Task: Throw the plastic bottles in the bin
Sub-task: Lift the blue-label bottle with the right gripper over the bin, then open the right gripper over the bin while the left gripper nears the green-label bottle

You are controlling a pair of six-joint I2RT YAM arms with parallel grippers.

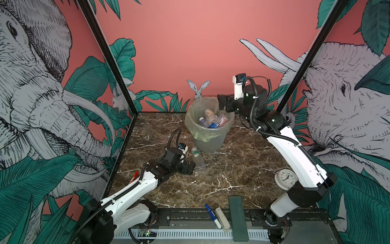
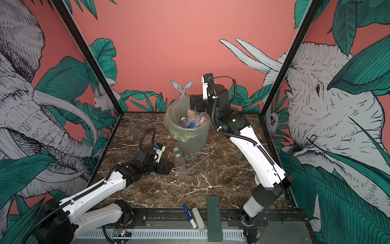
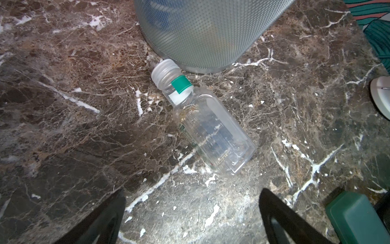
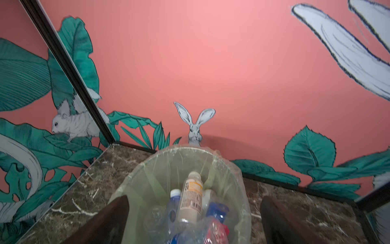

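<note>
One clear plastic bottle point(image 1: 198, 161) point(image 2: 179, 160) point(image 3: 211, 131) with a white cap and a green neck band lies on its side on the marble table, its cap against the foot of the bin point(image 1: 209, 135) point(image 2: 191, 141) point(image 3: 211, 31). My left gripper point(image 1: 191, 166) point(image 2: 168, 166) point(image 3: 192, 191) sits low beside the bottle's base, open and empty. My right gripper point(image 1: 221, 103) point(image 2: 193, 103) point(image 4: 195, 197) hangs over the bin's rim point(image 4: 147, 169), open with nothing in it. Several bottles point(image 1: 211, 118) point(image 2: 193, 119) point(image 4: 190, 202) lie inside the green-lined bin.
A white clock point(image 1: 286, 178) lies under the right arm. Along the front edge lie a blue-and-white marker pen point(image 1: 212, 215), a pale stick point(image 1: 222, 218) and a dark green bar point(image 1: 238, 217) point(image 3: 356, 219). A red pen point(image 1: 134, 176) lies by the left wall.
</note>
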